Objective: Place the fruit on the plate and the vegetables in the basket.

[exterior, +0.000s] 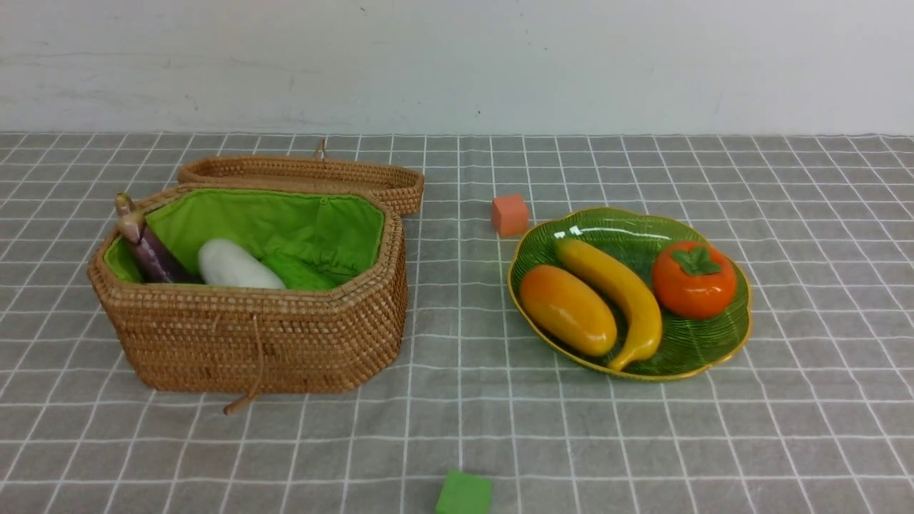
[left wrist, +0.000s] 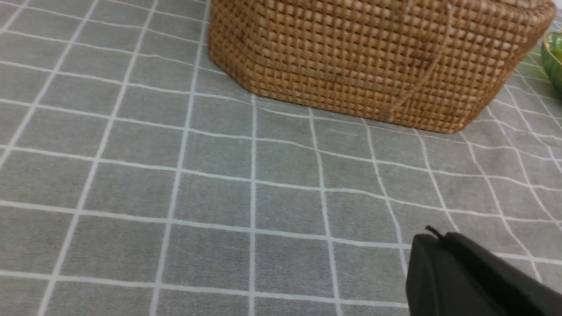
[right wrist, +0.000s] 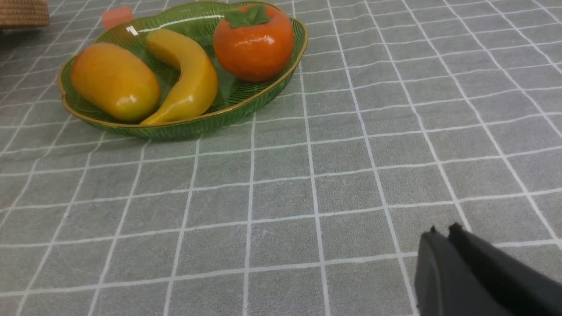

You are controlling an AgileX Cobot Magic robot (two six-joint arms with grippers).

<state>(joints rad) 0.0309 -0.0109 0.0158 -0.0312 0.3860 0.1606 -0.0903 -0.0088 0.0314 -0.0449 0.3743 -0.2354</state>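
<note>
Fruit (exterior: 621, 296) inside plate (exterior: 714, 350) rim — tablecloth (exterior: 457, 428) around.

Staged tabletop: grey checked tablecloth (exterior: 457, 428), bare white wall (exterior: 457, 64).

Lighting's pretty even and bright all round, soft overhead stuff, so shadows on the tabletop (exterior: 457, 428) are faint. White glare streaks sit on the plate (exterior: 607, 230) and little hotspots on the persimmon (right wrist: 252, 41). Front view is a touch soft and noisy. Both wrist views blur the dark pincer (right wrist: 478, 281) up close.
</note>
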